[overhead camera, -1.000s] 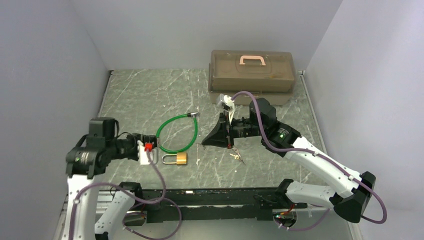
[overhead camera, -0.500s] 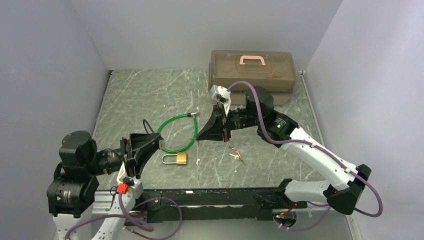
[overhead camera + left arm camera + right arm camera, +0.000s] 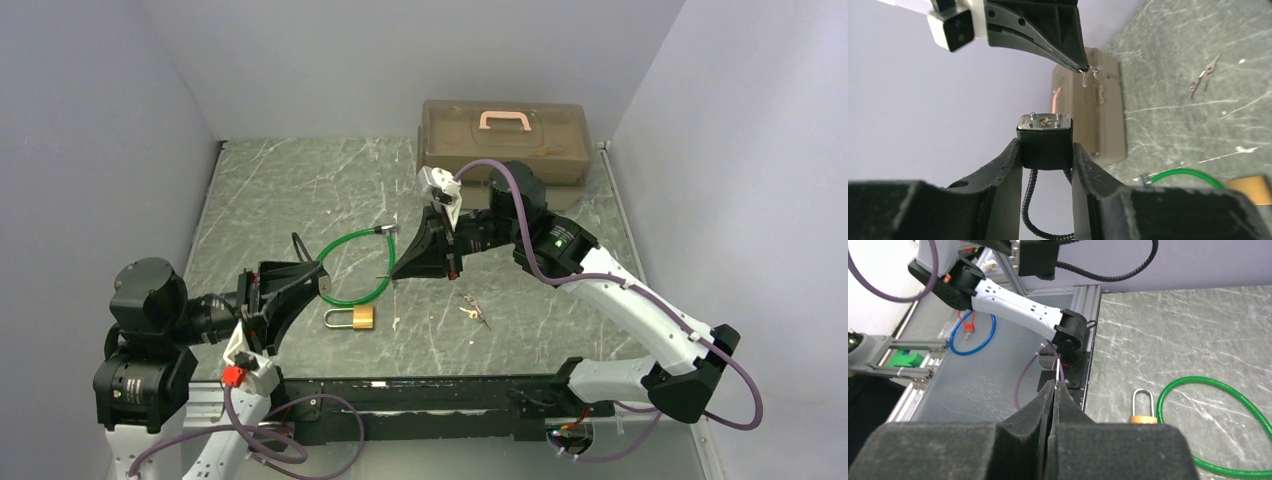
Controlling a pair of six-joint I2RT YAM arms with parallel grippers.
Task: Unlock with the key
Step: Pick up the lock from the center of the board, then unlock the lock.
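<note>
My left gripper (image 3: 1045,146) is shut on a small black lock (image 3: 1044,142) with a silver keyhole face and a black coiled cable shackle, and holds it off the table. In the top view that gripper (image 3: 316,281) points right. My right gripper (image 3: 393,277) is shut on the key (image 3: 1057,371), a thin silver blade that sticks out past its tips. In the left wrist view the key (image 3: 1095,73) hangs at the right gripper's tip, above and to the right of the keyhole, apart from it.
A brass padlock (image 3: 352,318) lies on the table beside a green cable loop (image 3: 355,265). More small keys (image 3: 472,312) lie to the right of it. A brown toolbox (image 3: 505,140) stands at the back right.
My left arm has swung back and turned its wrist, so the black lock now faces the right gripper. My right gripper has risen a little with the key.
</note>
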